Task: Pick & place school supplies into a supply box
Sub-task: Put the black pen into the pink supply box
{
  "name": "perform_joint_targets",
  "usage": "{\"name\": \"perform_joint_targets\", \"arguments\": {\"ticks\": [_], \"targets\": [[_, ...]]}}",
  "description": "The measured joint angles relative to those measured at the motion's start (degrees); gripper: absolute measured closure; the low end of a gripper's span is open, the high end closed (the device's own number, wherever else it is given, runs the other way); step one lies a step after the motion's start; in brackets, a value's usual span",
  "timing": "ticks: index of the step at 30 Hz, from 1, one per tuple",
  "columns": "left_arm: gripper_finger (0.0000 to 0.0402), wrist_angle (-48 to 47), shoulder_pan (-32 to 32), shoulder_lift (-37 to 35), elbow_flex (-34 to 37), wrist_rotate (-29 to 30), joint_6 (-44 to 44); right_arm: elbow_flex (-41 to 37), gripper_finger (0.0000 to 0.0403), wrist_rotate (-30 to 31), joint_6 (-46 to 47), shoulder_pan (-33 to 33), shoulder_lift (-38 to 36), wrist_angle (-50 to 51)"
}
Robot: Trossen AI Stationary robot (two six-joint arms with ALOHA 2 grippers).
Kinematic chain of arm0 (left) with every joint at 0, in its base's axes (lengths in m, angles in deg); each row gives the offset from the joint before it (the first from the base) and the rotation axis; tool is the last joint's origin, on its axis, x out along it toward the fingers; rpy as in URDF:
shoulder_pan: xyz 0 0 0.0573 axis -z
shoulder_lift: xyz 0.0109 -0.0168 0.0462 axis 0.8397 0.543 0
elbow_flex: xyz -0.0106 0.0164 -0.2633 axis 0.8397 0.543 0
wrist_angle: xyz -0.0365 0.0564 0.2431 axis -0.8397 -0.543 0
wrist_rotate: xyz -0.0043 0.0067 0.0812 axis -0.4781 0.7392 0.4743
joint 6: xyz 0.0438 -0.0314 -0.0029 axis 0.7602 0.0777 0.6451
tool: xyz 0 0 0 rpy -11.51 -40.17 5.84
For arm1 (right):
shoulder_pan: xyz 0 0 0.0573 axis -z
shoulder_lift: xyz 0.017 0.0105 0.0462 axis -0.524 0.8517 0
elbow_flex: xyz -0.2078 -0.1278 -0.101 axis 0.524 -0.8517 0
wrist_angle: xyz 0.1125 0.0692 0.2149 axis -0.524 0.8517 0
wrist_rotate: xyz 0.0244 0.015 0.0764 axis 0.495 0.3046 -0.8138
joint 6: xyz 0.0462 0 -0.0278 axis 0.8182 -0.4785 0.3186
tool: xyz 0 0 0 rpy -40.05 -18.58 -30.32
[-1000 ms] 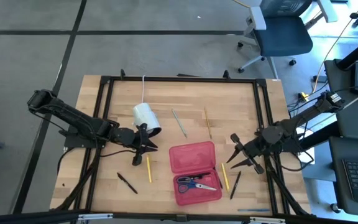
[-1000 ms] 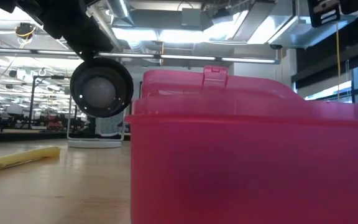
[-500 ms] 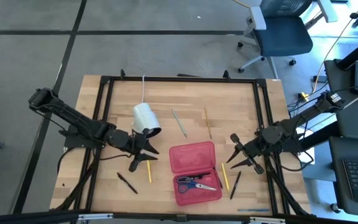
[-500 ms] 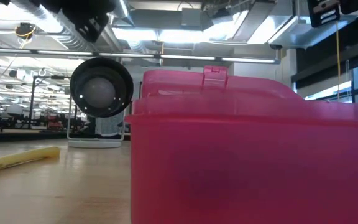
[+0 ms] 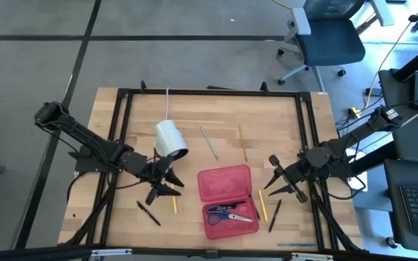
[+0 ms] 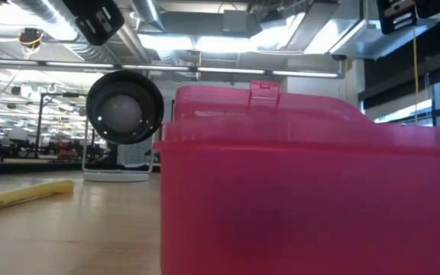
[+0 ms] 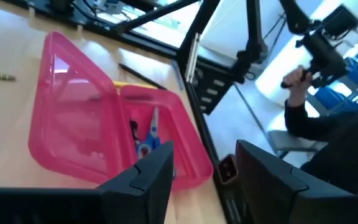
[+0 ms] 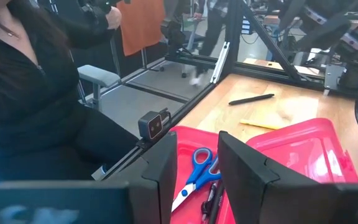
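Observation:
The red supply box [image 5: 228, 201] lies open near the table's front, its lid [image 5: 223, 183] folded back flat toward the far side. Blue-handled scissors [image 5: 228, 214] lie in its base. A yellow pencil [image 5: 173, 197] and a black pen [image 5: 148, 213] lie on the table left of the box. Another yellow pencil [image 5: 262, 205] and black pen [image 5: 274, 215] lie to its right. A green pencil [image 5: 209, 143] and a wood-coloured pencil [image 5: 243, 143] lie farther back. My left gripper [image 5: 160, 181] hovers open over the left yellow pencil, and my right gripper [image 5: 271, 176] hovers open right of the box.
A white cylinder [image 5: 171, 139] with a cord lies on its side behind my left gripper. A black frame [image 5: 212, 93] runs around the table's edges. A person in dark clothes [image 8: 36, 93] sits just beyond the near edge. An office chair [image 5: 329, 36] stands behind the table.
My left gripper has swung from beside the white cylinder toward the table's near-left and has rolled. Its fingers now stand wider apart. The pencils, pens and the box have not moved.

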Motion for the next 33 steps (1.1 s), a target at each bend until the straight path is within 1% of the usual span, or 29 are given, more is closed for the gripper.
{"name": "perform_joint_targets", "arguments": {"ticks": [6, 8, 12, 15, 18, 21, 24, 25, 27, 33], "targets": [[0.0240, 1.8, -0.1, 0.0, 0.0, 0.8, -0.1, 0.0, 0.0284, 0.0, 0.0, 0.0, 0.0, 0.0], [0.0241, 1.7, 0.2, 0.0, 0.0, -0.5, 0.1, 0.0, 0.0284, 0.0, 0.0, 0.0, 0.0, 0.0], [0.0245, 1.5, 2.9, 0.0, 0.0, -2.8, 6.2, 0.0, 0.0284, 0.1, 0.0, 0.0, 0.0, 0.0], [0.0250, 1.6, 5.8, 0.3, 0.0, -1.0, 12.6, 0.0, 0.0284, 0.1, 0.0, 0.0, 0.0, 0.0], [0.0255, 1.5, 8.8, 1.7, 0.0, 2.8, 16.0, 0.0, 0.0284, 0.1, 0.0, 0.0, 0.0, 0.0], [0.0261, 1.4, 11.3, 4.2, -0.1, 5.6, 15.7, 0.0, 0.0284, 0.2, 0.0, 0.0, 0.0, 0.0], [0.0266, 1.3, 13.3, 6.8, -0.1, 6.2, 11.8, 0.0, 0.0284, 0.2, 0.0, 0.0, 0.0, -0.1], [0.0268, 0.3, 13.9, 7.6, -0.3, 6.2, 10.4, 0.0, 0.0284, 0.2, 0.0, 0.0, 0.0, -0.1], [0.0271, -4.9, 15.0, 9.3, -1.5, 6.3, 7.8, 0.0, 0.0284, 0.2, 0.0, 0.0, 0.0, -0.3], [0.0286, -25.7, 16.9, 15.2, -9.1, 5.5, -1.7, 0.0, 0.0284, 0.2, 0.0, 0.0, 0.0, -0.5]]}}
